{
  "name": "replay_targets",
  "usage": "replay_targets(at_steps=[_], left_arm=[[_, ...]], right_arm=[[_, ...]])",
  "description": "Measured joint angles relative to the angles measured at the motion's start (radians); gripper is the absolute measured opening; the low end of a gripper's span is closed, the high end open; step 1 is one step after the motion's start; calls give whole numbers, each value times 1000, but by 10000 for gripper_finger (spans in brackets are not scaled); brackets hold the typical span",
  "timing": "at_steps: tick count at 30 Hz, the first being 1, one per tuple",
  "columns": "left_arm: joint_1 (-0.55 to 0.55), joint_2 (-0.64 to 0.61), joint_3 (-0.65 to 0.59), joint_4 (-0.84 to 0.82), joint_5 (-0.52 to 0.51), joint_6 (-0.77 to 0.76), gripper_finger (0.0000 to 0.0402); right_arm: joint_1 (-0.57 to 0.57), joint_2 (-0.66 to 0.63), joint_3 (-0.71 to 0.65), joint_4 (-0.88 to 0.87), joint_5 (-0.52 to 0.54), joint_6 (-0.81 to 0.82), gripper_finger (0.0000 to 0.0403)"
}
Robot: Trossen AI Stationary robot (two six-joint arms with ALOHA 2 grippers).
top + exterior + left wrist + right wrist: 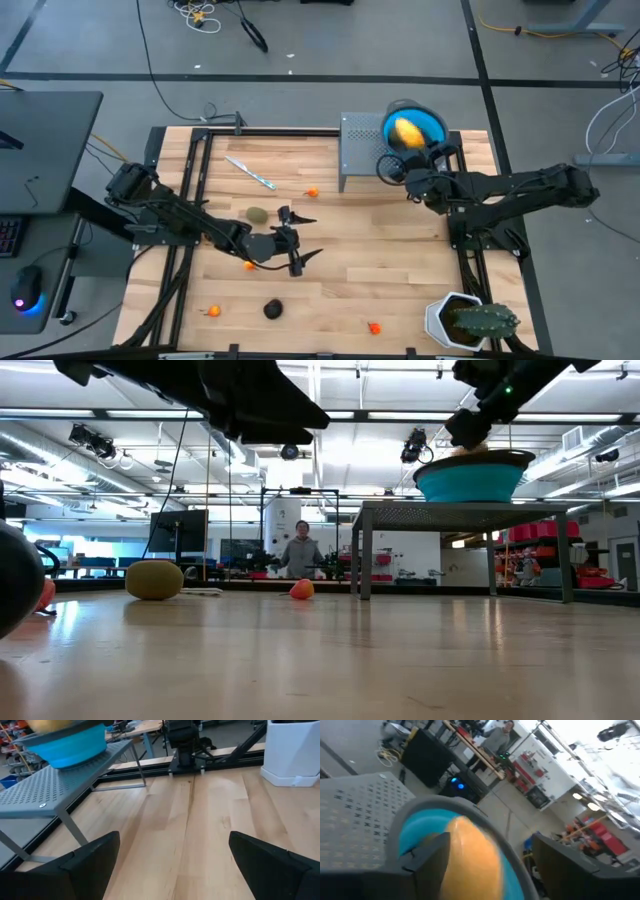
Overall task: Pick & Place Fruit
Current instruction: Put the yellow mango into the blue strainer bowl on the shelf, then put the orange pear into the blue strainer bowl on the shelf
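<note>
A yellow oblong fruit (405,130) lies in the blue bowl (428,122), which stands on a grey perforated stand (358,150) at the table's far right. My right gripper (390,163) stands open at the bowl's near rim, its fingers (427,857) either side of the yellow fruit (470,860) in its wrist view. My left gripper (308,237) hangs open above the table's middle, with bare wood between its fingers (90,865). An olive oval (258,214), a black round fruit (272,309) and orange bits (312,192) (248,265) lie on the wood.
A thin silvery stick (250,172) lies at the far left of the wood. A white pot with a cactus (465,320) stands at the near right corner. More orange bits (213,311) (373,327) lie near the front edge. A person (300,552) stands beyond the table.
</note>
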Motion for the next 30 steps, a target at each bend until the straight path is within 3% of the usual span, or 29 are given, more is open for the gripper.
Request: replay_targets(at_steps=[8,11,16,24,27,30], left_arm=[[17,0,0,-51,-79,-110,387],[57,0,0,-106,-106,-213,386],[167,0,0,-241,-62,-430,365],[302,0,0,-259,84,-297,339],[350,0,0,-290,110,-255,339],[396,0,-13,-275,191,-187,341]], right_arm=[[23,0,0,76,-14,-6,309],[60,0,0,147,-81,-30,309],[121,0,0,211,-372,-4,309],[190,0,0,196,-1059,127,309],[216,0,0,181,-1183,192,309],[242,3,-15,184,-1224,203,309]])
